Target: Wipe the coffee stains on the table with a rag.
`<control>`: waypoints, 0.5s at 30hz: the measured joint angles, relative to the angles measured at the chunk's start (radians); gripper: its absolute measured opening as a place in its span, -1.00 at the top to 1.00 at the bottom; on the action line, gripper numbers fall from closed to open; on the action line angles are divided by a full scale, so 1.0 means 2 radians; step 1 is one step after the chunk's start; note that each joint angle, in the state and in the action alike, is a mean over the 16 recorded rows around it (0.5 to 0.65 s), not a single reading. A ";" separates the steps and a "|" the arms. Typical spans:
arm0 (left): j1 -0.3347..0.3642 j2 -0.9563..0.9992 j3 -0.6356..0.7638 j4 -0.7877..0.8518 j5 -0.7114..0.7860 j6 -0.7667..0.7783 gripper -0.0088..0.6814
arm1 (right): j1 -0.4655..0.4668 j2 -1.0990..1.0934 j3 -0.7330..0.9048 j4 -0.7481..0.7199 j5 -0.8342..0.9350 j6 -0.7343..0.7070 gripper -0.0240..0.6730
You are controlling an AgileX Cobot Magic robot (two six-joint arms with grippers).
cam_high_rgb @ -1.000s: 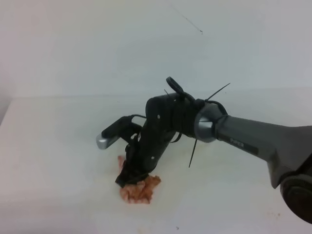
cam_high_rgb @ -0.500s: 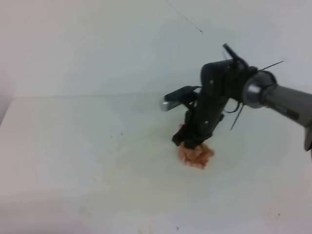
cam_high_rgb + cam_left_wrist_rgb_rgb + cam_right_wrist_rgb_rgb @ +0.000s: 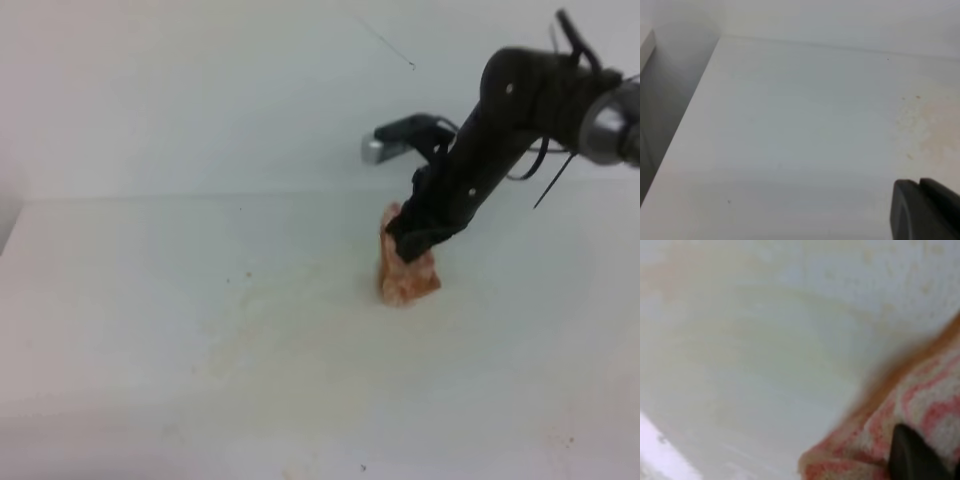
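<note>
From the high view you see a plain white table (image 3: 130,300) meeting a pale wall (image 3: 200,90), with faint tan coffee stains (image 3: 270,320) smeared across the middle of the matte top. Your right claw (image 3: 418,245) is clamped shut on the rag (image 3: 405,275), a crumpled pink-and-white cloth bunched upright with its lower edge touching the table.

In your left wrist view, the table edge falls away on the left, pale brown specks sit at the right, and a dark part of the left claw (image 3: 925,210) shows at the corner; you cannot tell its opening.

Your right wrist view is blurred: striped, brown-tinged cloth against the smeared surface.
</note>
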 joint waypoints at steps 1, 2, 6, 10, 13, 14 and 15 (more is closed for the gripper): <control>0.000 0.001 0.000 0.000 0.000 0.000 0.97 | 0.000 -0.010 0.006 0.006 -0.001 -0.005 0.92; 0.000 0.001 0.000 0.000 0.000 0.000 0.97 | 0.000 -0.022 0.014 0.011 -0.004 -0.011 0.92; 0.000 0.003 0.000 0.000 0.000 0.000 0.97 | 0.000 -0.070 0.062 0.029 -0.034 -0.026 0.92; 0.000 0.006 0.000 0.000 0.000 0.000 0.97 | 0.000 -0.111 0.124 0.057 -0.080 -0.048 0.93; 0.000 0.006 0.000 0.000 0.000 0.000 0.97 | 0.000 -0.135 0.170 0.084 -0.115 -0.068 0.92; 0.000 0.007 0.000 0.000 0.000 0.000 0.97 | 0.000 -0.141 0.184 0.092 -0.125 -0.074 0.91; 0.000 0.007 0.000 0.000 0.000 0.000 0.97 | 0.001 -0.146 0.197 0.101 -0.135 -0.080 0.90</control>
